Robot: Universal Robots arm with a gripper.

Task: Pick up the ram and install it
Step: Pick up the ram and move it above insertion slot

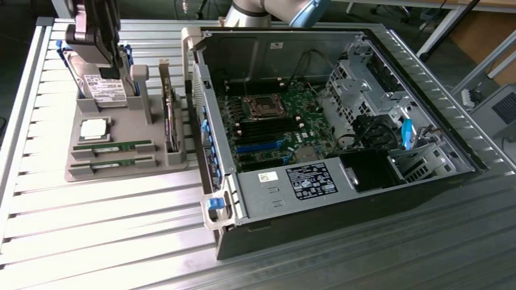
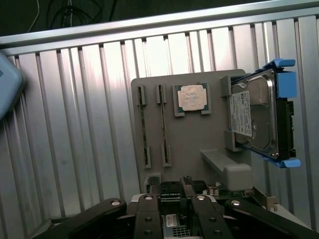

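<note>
Two green ram sticks lie in slots at the near end of a grey parts holder (image 1: pixel 121 172), one ram (image 1: pixel 113 146) just behind its twin (image 1: pixel 113 162). In the wrist view they appear as thin strips on edge, one ram (image 2: pixel 142 127) beside the other (image 2: pixel 163 124). My gripper (image 1: pixel 98 57) hangs high over the holder's near end, well above the sticks. The gripper (image 2: pixel 173 201) is partly open, with nothing between its fingers.
The holder also carries a square silver processor (image 1: pixel 94 128), an upright expansion card (image 1: pixel 171 124) and the blue-bracketed hard drive (image 2: pixel 254 119). An open computer case (image 1: pixel 475 163) with its motherboard (image 1: pixel 274 124) lies to the exterior view's right on a ribbed aluminium table (image 1: pixel 96 235).
</note>
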